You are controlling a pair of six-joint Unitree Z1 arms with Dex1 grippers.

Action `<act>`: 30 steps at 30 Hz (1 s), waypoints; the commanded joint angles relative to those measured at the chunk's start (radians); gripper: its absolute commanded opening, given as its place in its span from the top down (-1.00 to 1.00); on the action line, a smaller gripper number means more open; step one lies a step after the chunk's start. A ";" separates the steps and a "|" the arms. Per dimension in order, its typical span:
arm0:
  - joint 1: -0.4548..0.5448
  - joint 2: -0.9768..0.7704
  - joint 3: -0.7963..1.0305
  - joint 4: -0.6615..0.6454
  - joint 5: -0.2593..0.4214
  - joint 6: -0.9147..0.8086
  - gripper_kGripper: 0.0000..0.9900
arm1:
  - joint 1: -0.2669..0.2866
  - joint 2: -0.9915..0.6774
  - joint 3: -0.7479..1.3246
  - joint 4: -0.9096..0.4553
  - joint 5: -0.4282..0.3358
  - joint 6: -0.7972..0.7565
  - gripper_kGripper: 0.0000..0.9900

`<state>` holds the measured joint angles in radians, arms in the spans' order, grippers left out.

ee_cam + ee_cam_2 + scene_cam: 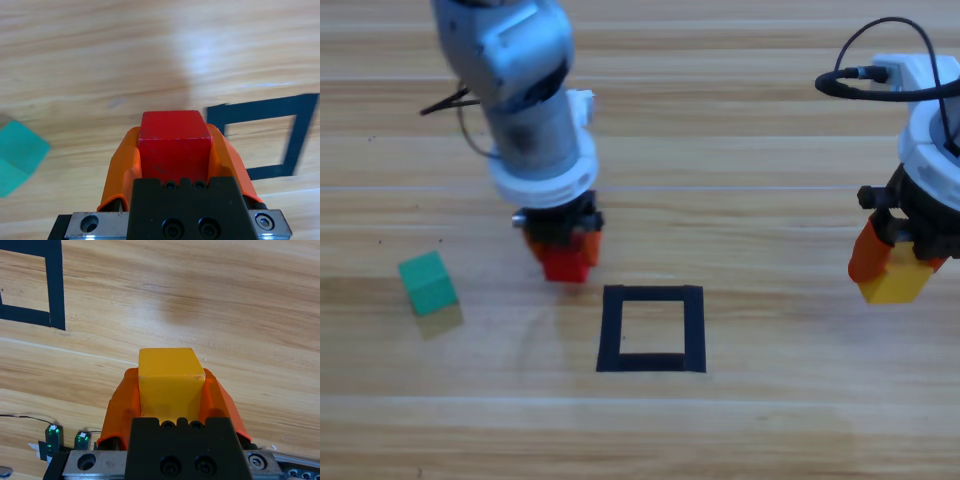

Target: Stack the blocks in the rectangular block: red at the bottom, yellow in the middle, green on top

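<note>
Left gripper (565,255) pinching red cube (173,145) (beside the tape square (652,328)), right gripper (892,268) pinching yellow cube (171,382)

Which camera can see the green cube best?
The high view: the whole green cube sits on the table, left of the left gripper holding the red cube. The left wrist view catches only part of it at the picture's left edge. The right wrist view doesn't show it.
</note>
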<state>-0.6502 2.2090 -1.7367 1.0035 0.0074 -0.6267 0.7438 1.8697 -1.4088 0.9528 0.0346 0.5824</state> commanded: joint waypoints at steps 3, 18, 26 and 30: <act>-0.143 0.143 -0.141 0.093 0.003 -0.108 1.00 | 0.031 -0.029 0.022 -0.025 -0.005 0.013 0.98; -0.233 0.110 -0.150 0.093 0.022 -0.292 1.00 | 0.031 -0.015 0.025 -0.034 -0.002 0.014 0.98; -0.233 0.104 -0.164 0.083 0.040 -0.323 1.00 | 0.031 0.000 0.027 -0.046 0.001 0.004 0.97; -0.233 0.104 -0.147 0.061 0.046 -0.329 1.00 | 0.031 0.003 0.028 -0.055 0.004 0.004 0.97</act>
<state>-0.8639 2.3136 -1.9014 1.0855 0.0386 -0.9456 0.7501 1.8545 -1.4088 0.9470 0.0346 0.5867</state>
